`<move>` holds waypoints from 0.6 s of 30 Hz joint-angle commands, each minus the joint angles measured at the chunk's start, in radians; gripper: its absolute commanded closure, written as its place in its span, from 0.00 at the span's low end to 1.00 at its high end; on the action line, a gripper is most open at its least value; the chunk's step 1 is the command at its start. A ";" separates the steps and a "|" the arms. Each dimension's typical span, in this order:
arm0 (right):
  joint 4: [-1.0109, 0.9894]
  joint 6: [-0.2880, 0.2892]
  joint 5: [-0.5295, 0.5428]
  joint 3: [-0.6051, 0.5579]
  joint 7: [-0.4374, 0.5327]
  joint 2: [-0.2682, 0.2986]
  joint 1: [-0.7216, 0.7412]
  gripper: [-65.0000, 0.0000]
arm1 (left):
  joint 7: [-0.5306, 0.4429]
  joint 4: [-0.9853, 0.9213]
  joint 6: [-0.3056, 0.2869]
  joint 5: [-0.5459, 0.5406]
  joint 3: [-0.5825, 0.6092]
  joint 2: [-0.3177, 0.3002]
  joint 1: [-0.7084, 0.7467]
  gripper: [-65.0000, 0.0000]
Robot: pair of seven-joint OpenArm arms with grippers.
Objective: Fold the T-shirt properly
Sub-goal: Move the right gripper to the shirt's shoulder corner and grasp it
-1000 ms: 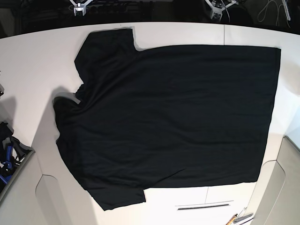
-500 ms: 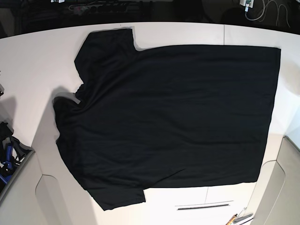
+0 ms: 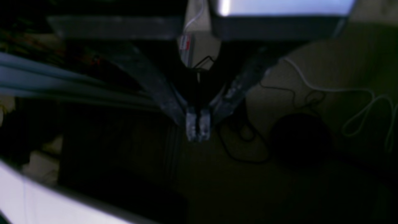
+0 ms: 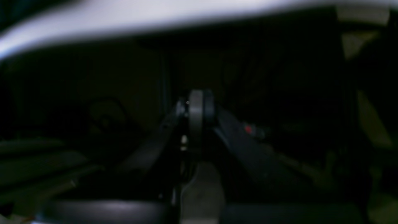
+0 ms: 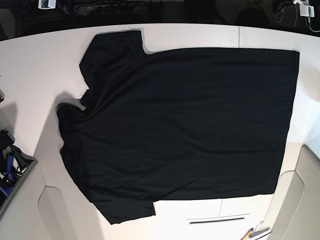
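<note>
The T-shirt (image 5: 180, 130) lies flat on the desk (image 5: 35, 65), long axis side to side. Both arms hang off past its far edge. The left gripper (image 3: 198, 124) and the right gripper (image 4: 196, 107) are pressed together, empty, about equally distant from it.

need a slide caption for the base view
Black T-shirt spread flat, plain side up, on the white table, both arms pulled clear.

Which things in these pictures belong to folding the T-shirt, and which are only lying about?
Part of the job:
- large black cloth T-shirt, spread flat, plain side up
- white table under it

Only lying about:
- white cable on the floor, left wrist view
- small pen-like tools at the table's near edge
- blue and black gear beside the table
</note>
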 commanded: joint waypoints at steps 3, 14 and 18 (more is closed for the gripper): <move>0.082 0.003 0.063 0.004 -0.007 0.004 -0.021 1.00 | 0.127 0.013 -0.009 -0.163 -0.069 -0.012 0.019 1.00; 0.187 0.288 0.430 0.072 -0.184 -0.112 0.053 1.00 | 0.715 0.014 -0.009 -0.659 -0.273 -0.002 -0.074 1.00; 0.187 0.287 0.559 0.135 -0.264 -0.169 0.136 1.00 | 0.750 0.014 -0.009 -0.659 -0.315 -0.001 -0.112 1.00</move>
